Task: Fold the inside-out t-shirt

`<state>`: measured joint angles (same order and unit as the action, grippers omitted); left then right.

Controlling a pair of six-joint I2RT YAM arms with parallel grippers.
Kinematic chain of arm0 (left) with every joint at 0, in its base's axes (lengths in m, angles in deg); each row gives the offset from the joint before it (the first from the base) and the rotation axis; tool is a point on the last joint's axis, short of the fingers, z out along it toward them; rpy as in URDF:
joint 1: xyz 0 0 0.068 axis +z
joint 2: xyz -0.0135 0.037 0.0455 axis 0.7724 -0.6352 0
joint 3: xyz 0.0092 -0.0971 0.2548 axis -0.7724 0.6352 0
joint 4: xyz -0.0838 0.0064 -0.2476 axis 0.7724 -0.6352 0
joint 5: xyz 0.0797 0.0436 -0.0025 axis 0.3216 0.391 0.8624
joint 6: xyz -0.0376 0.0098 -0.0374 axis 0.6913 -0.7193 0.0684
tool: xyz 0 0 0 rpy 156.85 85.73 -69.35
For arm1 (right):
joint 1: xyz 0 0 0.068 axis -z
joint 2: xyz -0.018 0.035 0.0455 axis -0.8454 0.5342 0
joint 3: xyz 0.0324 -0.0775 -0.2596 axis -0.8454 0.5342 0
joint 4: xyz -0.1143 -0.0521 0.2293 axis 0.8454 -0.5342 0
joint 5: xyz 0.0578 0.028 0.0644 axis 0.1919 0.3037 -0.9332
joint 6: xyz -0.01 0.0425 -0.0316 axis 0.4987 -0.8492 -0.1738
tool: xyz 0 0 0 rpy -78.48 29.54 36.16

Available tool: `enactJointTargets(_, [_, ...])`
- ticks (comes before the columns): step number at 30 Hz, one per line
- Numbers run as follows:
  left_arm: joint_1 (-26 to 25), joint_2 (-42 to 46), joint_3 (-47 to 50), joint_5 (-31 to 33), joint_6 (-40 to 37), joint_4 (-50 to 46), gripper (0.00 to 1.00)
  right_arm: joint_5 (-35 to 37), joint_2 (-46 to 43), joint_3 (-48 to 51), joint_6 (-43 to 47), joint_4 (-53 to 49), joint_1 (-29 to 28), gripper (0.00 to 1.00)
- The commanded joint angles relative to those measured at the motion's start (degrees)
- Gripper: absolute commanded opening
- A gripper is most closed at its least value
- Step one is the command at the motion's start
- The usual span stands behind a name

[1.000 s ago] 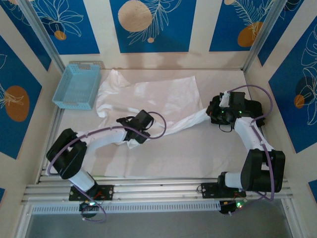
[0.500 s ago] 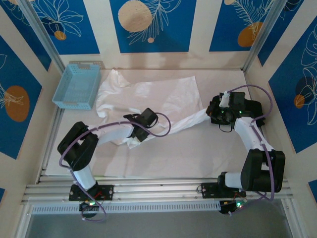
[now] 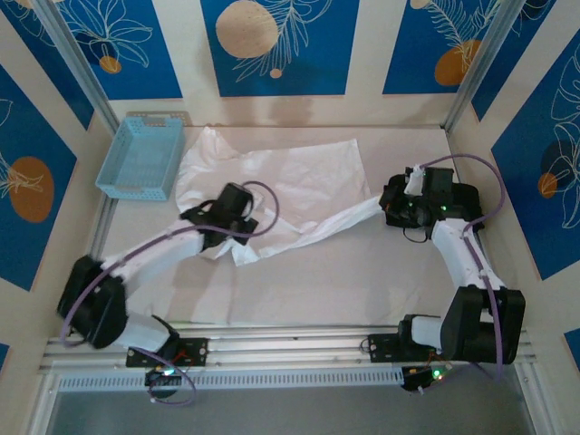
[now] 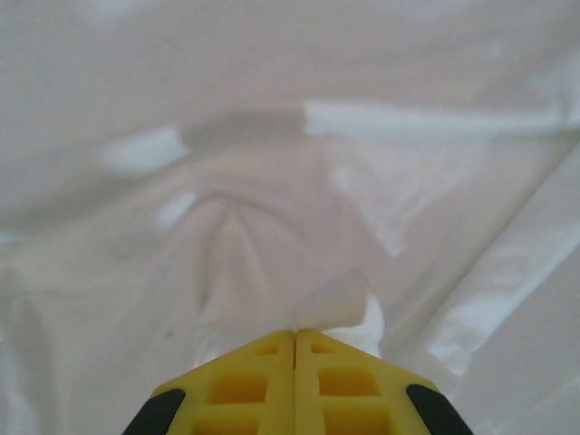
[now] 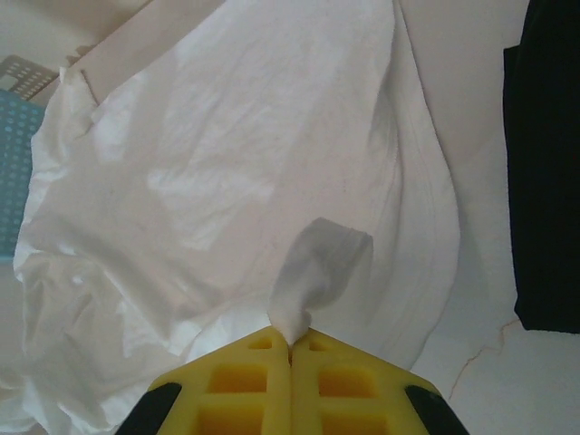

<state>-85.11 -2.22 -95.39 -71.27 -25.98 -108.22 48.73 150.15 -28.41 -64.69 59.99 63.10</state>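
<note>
The white t-shirt (image 3: 299,177) lies crumpled across the back middle of the table, with a strip stretched out to the right. My left gripper (image 3: 238,216) sits at the shirt's near left part. Its jaws are shut on a small fold of the white cloth (image 4: 331,304) in the left wrist view. My right gripper (image 3: 392,205) holds the end of the stretched strip. In the right wrist view its jaws pinch a raised tuft of the shirt (image 5: 317,263), and the rest of the shirt (image 5: 227,163) spreads out beyond.
A light blue basket (image 3: 143,156) stands at the back left beside the shirt, its edge (image 5: 13,163) visible in the right wrist view. A black folded garment (image 5: 548,163) lies at the right. Walls close in on three sides of the table (image 3: 362,281).
My left gripper has moved left and toward the back with the cloth, and its elbow has swung out to the left. The right gripper has stayed put.
</note>
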Motion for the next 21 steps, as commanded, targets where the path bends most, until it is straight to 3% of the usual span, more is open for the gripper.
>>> enactJointTargets(1, [4.31,7.27,2.91,-7.53,8.95,3.24,0.0,-2.24,-2.41,-1.2,0.03,-0.86,0.41,0.0])
enactJointTargets(10, [11.52,16.1,6.49,-13.15,13.31,3.08,0.0,-0.16,-5.28,-4.69,0.28,-3.85,2.34,0.0])
enactJointTargets(21, [12.71,6.84,10.0,-19.08,16.33,7.86,0.0,5.04,-5.72,-7.43,1.16,-6.03,9.04,0.0])
